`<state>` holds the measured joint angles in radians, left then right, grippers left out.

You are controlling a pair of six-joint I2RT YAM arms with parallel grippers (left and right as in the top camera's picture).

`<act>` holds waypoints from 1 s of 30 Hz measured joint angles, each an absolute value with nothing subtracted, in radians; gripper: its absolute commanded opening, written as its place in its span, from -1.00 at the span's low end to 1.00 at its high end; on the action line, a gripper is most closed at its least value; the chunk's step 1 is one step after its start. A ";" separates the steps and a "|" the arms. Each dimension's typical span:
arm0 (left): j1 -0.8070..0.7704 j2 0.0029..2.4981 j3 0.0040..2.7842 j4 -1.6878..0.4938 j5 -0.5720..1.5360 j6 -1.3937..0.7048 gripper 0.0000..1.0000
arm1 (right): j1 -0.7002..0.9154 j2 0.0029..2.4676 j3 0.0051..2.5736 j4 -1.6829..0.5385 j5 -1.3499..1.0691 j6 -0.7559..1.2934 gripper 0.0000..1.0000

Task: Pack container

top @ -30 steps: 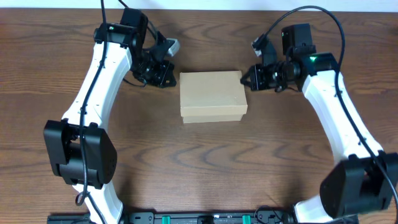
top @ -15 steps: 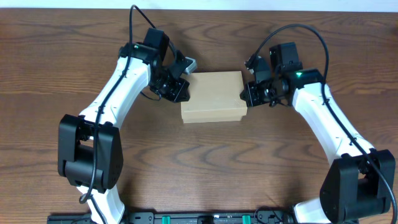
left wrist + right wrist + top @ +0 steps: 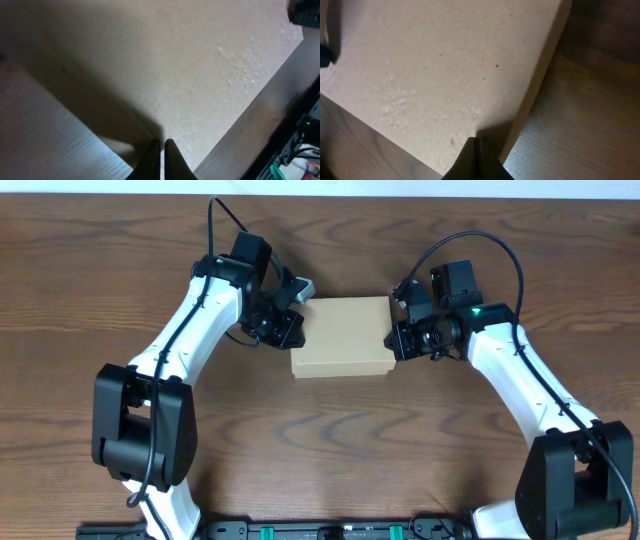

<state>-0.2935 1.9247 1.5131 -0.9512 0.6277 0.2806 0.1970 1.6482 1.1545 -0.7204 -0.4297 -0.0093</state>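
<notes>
The container (image 3: 340, 333) is a closed tan cardboard box at the middle of the wooden table. My left gripper (image 3: 296, 326) is shut and empty, its tips against the box's left edge; in the left wrist view the closed fingers (image 3: 163, 146) sit over the box lid (image 3: 180, 65) near that edge. My right gripper (image 3: 393, 338) is shut and empty, its tips against the box's right edge; in the right wrist view the closed fingers (image 3: 475, 142) rest over the lid (image 3: 435, 65) close to its edge.
The brown wooden table (image 3: 320, 440) extends on all sides of the box. Both white arms reach in from the front. A black rail (image 3: 320, 530) runs along the table's front edge.
Both grippers moved down, the left one also inward, and their tips are now at the box's left and right edges. The box stayed about where it was.
</notes>
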 measured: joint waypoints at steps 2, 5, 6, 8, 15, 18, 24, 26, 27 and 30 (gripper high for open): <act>-0.294 1.914 1.513 -0.962 0.620 0.272 -0.89 | 0.198 1.634 1.155 -0.742 -0.426 -0.009 -0.97; -0.294 1.853 1.513 -0.964 0.596 0.257 -0.88 | 0.198 1.582 1.158 -0.751 -0.417 -0.009 -0.97; -0.294 1.825 1.513 -0.964 0.586 0.254 -0.88 | 0.198 1.552 1.164 -0.751 -0.413 -0.009 -0.97; -0.294 1.742 1.514 -0.969 0.559 0.241 -0.88 | 0.199 1.480 1.182 -0.751 -0.403 -0.009 -0.97; -0.297 1.375 1.514 -1.085 0.505 0.228 -0.88 | 0.206 1.163 1.247 -0.836 -0.388 -0.010 -0.97; -0.314 1.224 1.486 -1.134 0.495 0.228 -0.88 | 0.207 1.051 1.244 -0.976 -0.387 -0.010 -0.97; -0.363 0.910 1.168 -1.076 0.491 0.204 -0.88 | 0.208 0.833 1.068 -1.034 -0.385 0.010 -0.97; -0.363 0.842 1.052 -1.032 0.493 0.183 -0.89 | 0.208 0.741 0.959 -1.031 -0.385 0.028 -0.97; -0.363 0.812 0.998 -1.015 0.494 0.171 -0.86 | 0.208 0.693 0.908 -1.031 -0.385 0.043 -0.93; -0.364 0.756 0.902 -0.982 0.494 0.132 -0.21 | 0.208 0.600 0.826 -1.026 -0.385 0.109 0.41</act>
